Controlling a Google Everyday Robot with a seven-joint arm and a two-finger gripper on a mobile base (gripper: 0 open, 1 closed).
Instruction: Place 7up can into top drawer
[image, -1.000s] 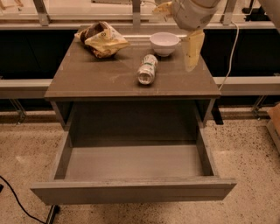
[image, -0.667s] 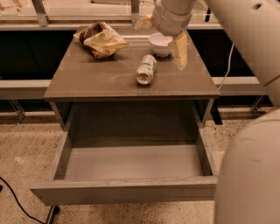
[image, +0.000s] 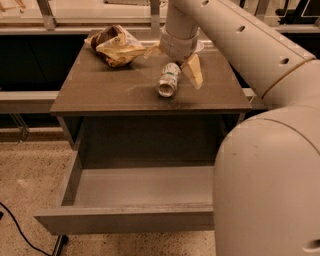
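Silver-ended 7up can (image: 168, 80) lies on its side; your gripper (image: 172, 65), spread wide, hovers just above it. A glancing touch may roll it, missing the top drawer (image: 125, 219).

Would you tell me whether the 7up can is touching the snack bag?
Apart: camera view shows bare tabletop between the 7up can and the snack bag; the gripper hangs over the can's far end.

Arm (image: 270, 175) hides right side of top drawer (image: 125, 220); gripper (image: 172, 67) over 7up can (image: 167, 84), far end seemingly covered.
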